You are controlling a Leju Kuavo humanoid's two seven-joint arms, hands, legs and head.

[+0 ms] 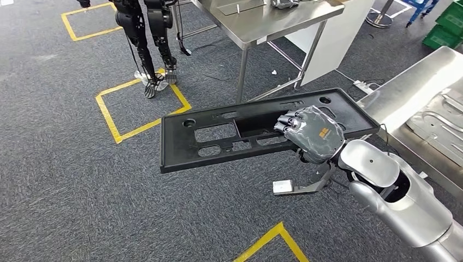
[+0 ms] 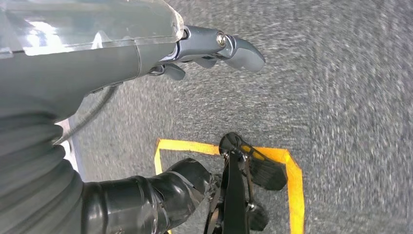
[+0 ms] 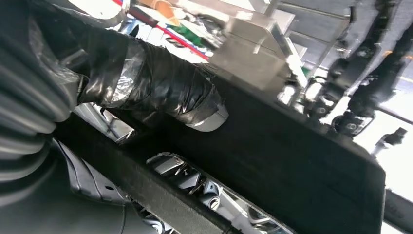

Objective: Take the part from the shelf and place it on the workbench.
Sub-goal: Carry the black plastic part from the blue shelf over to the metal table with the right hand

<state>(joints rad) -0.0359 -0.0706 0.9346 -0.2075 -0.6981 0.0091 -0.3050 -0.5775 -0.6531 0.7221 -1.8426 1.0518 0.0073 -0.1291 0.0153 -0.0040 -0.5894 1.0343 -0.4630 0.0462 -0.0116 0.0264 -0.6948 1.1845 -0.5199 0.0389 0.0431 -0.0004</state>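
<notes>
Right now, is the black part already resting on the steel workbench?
No, the right hand holds the black part in the air above the carpet, short of the steel workbench.

— What is the right hand (image 1: 312, 134) doing?
— It is gripping the black part (image 1: 218, 136), fingers hooked through a cutout.
— And the left hand (image 2: 214, 48)?
— It is hanging empty, fingers slightly curled.

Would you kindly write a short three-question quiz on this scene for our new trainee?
1. True or false: the right hand holds the black panel.
2. Over what is the panel held? A) the steel table B) the grey carpet C) a green crate
3. Fill in: the floor squares are marked in ____ tape.

Key: 1 true; 2 B; 3 yellow.
</notes>
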